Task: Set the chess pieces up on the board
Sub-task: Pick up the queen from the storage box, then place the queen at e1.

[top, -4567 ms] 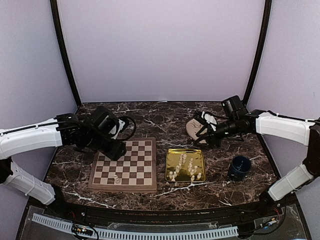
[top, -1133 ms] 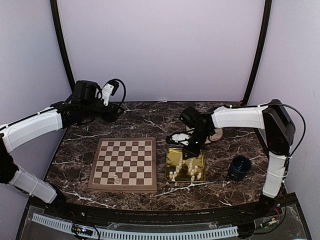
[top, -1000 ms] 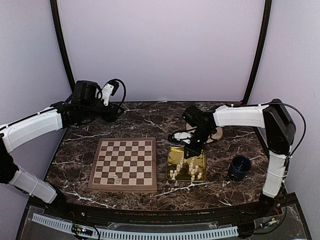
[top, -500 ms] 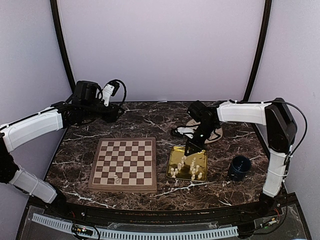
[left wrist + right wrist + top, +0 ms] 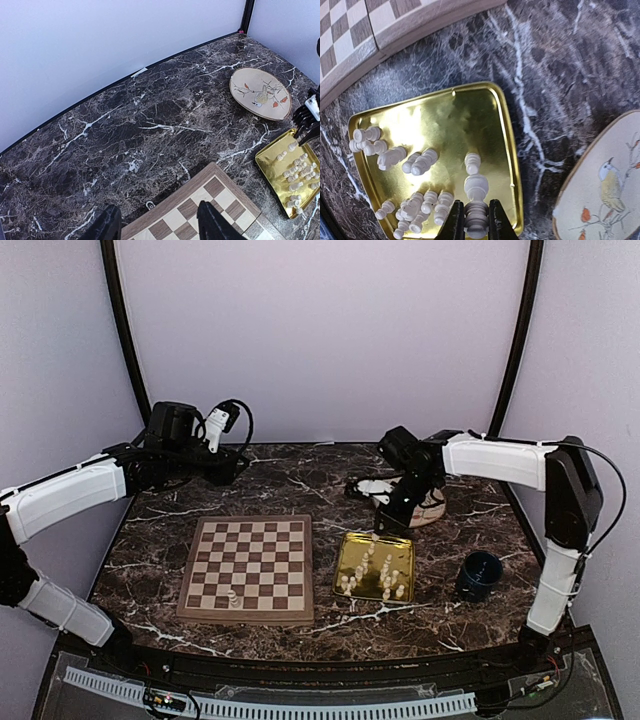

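My right gripper (image 5: 384,524) hangs over the far edge of the gold tray (image 5: 350,552), shut on the base of a cream-white chess piece (image 5: 476,187) held clear of the tray floor. Several more chess pieces (image 5: 415,162) lie loose in the tray (image 5: 445,117), also seen as chess pieces (image 5: 380,576). The wooden board (image 5: 250,565) lies left of the tray with one piece (image 5: 233,597) standing near its front edge. My left gripper (image 5: 159,225) is open and empty, hovering above the board's far edge (image 5: 200,212) at the back left.
A cream plate with a bird design (image 5: 260,92) sits behind the tray, partly under my right arm (image 5: 480,458). A dark blue cup (image 5: 478,575) stands right of the tray. The marble table ends at the back wall.
My right gripper has risen from the tray and drawn back toward the plate, carrying a piece. The left arm, earlier over the board, sits still at the back left.
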{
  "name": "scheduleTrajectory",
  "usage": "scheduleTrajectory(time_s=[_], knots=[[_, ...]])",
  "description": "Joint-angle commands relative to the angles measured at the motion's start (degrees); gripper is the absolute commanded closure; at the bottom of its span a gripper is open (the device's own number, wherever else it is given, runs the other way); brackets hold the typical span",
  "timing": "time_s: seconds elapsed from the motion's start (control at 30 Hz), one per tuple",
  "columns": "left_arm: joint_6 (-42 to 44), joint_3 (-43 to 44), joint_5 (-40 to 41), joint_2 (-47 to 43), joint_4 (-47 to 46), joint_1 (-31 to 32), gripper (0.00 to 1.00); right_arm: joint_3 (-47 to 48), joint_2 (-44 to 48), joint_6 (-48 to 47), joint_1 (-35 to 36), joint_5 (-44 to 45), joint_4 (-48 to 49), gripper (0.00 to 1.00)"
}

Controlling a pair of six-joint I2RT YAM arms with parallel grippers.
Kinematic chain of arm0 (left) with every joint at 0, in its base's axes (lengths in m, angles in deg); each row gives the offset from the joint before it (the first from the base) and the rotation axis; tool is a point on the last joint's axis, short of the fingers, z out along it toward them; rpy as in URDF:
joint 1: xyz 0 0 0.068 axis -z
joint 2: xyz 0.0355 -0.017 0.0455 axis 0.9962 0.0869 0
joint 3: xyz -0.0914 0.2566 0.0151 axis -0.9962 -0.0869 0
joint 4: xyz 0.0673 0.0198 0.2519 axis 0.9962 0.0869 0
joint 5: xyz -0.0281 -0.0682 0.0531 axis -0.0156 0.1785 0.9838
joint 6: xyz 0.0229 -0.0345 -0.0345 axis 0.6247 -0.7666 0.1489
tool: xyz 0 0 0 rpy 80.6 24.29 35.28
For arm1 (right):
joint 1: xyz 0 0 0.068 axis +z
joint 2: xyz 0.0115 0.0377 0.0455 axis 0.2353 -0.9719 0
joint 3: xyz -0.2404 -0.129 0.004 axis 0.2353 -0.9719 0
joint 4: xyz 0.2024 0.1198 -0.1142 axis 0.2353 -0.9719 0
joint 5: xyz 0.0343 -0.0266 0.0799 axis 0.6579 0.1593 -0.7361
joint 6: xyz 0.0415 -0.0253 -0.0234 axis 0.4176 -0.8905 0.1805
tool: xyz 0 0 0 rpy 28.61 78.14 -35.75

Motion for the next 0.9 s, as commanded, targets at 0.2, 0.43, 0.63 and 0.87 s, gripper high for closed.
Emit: scheduleTrajectory(time_s=[0.2, 0.43, 0.63, 0.87], knots=[[0.42, -0.18, -0.20, -0.35, 0.69, -0.24, 0.46, 11.49, 2.71, -2.09, 10.39, 7.31, -0.46, 0.94], [0.18, -0.10, -0.84, -0.52, 0.56, -0.26, 0.46, 23.86, -5.04, -2.86, 21.02, 6.93, -5.39, 0.93], [0.16, -0.09, -1.43, -1.02, 0.57, -0.31, 0.46, 31.71, -11.24, -3.76, 27.38, 6.56, -8.27, 0.93], [-0.01, -0.02, -1.69, -1.40, 0.64, -0.26, 0.46, 38.78, -17.97, -4.27, 32.36, 5.75, -9.79, 0.93]])
